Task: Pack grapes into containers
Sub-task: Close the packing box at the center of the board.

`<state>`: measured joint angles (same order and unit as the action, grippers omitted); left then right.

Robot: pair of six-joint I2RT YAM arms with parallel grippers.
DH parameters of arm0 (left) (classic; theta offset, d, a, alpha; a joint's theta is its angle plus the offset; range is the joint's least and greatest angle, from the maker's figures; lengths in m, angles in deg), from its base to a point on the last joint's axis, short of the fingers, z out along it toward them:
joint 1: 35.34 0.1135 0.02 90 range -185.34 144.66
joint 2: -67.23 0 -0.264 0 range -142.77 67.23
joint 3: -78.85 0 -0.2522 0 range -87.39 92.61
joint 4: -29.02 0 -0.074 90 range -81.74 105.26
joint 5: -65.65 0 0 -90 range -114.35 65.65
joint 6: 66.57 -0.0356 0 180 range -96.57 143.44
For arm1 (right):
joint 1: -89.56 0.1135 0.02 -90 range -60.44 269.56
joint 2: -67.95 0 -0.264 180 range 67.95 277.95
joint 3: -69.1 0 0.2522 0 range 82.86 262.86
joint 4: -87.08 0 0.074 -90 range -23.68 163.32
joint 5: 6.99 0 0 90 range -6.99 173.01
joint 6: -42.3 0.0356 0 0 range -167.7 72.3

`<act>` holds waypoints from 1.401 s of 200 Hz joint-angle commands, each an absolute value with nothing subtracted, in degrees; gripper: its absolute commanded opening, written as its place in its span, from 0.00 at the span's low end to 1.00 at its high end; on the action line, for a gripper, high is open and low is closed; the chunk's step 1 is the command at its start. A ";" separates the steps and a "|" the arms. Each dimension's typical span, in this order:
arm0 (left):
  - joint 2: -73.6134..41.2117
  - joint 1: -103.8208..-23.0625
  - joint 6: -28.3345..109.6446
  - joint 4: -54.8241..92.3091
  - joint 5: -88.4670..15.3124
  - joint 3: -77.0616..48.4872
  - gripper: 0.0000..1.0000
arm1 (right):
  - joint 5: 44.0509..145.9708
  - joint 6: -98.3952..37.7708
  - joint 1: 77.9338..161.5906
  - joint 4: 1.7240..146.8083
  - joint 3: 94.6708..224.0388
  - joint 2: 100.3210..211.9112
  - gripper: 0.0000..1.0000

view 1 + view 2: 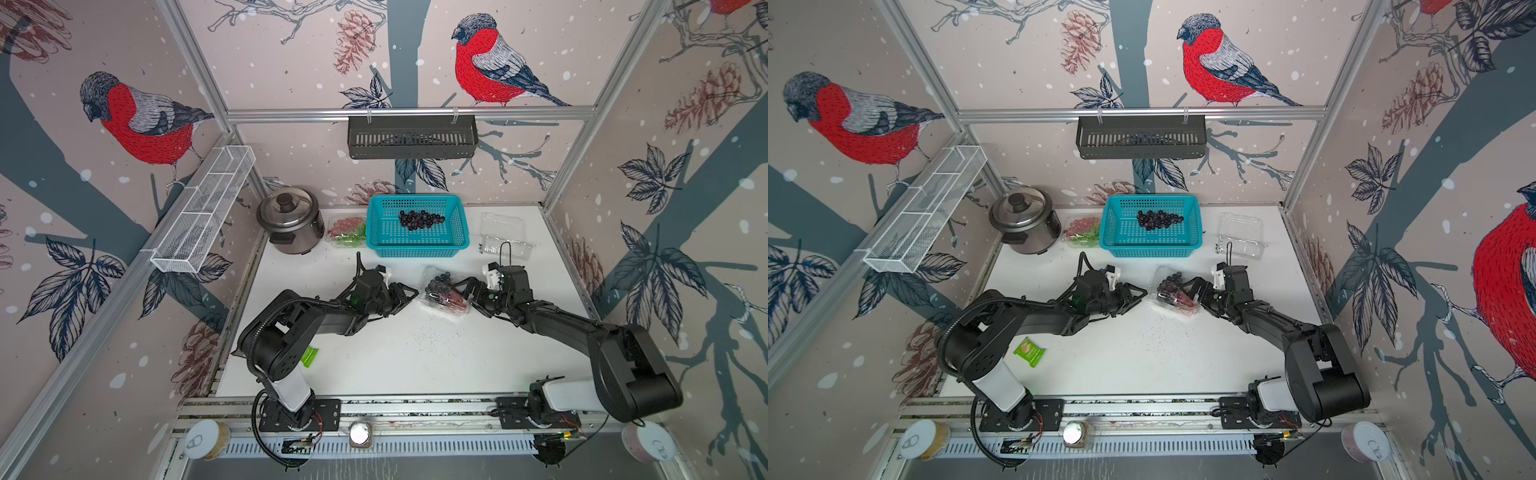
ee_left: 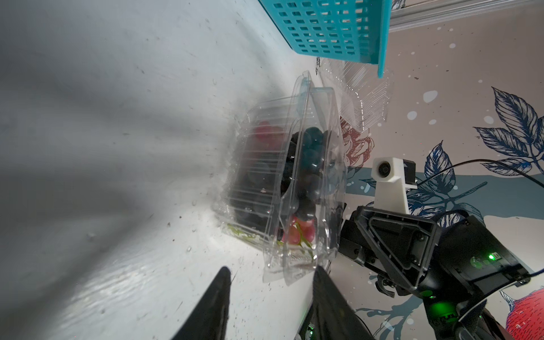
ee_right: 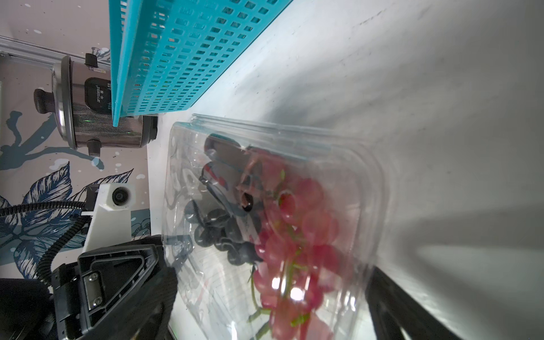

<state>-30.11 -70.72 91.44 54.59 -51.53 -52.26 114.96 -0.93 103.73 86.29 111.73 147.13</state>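
Nearest to us, well in front of the teal basket (image 1: 415,246) and toward its left, a green packet (image 1: 1030,352) lies close to the left edge of the white table (image 1: 415,365). Beside it the white surface is open and wide between the two arm bases, with only fine dark specks.

Further in, just in front of the basket's right half, stands the middle clamshell (image 1: 434,304). A narrow strip of table separates it from the basket. The left gripper (image 1: 411,296) is at its left end. The fingers are apart with nothing clamped, and in the left wrist view the clamshell's loose lip is just at one fingertip. The right gripper (image 1: 462,295) is at the opposite end, spread wide with the clamshell between its fingers; we cannot tell if they press it. The lid is ajar, not snapped. Inside, dark grapes (image 1: 438,284) lie on the basket side and red grapes (image 1: 455,300) on the near side, on thin green stems.

Inside the basket lies a dark bunch (image 1: 419,219). Just beside the basket's left wall is a packed clamshell (image 1: 347,249) holding a pink-red bunch (image 1: 345,225) and a green bunch (image 1: 351,240). To the basket's right, apart from it, an empty clamshell (image 1: 505,235) lies open. Farther left of the basket stands a steel rice cooker (image 1: 291,220).
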 commanded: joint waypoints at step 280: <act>-36.95 -71.64 94.62 64.29 -50.80 -51.18 0.14 | 115.49 -0.68 104.77 89.05 112.98 150.21 1.00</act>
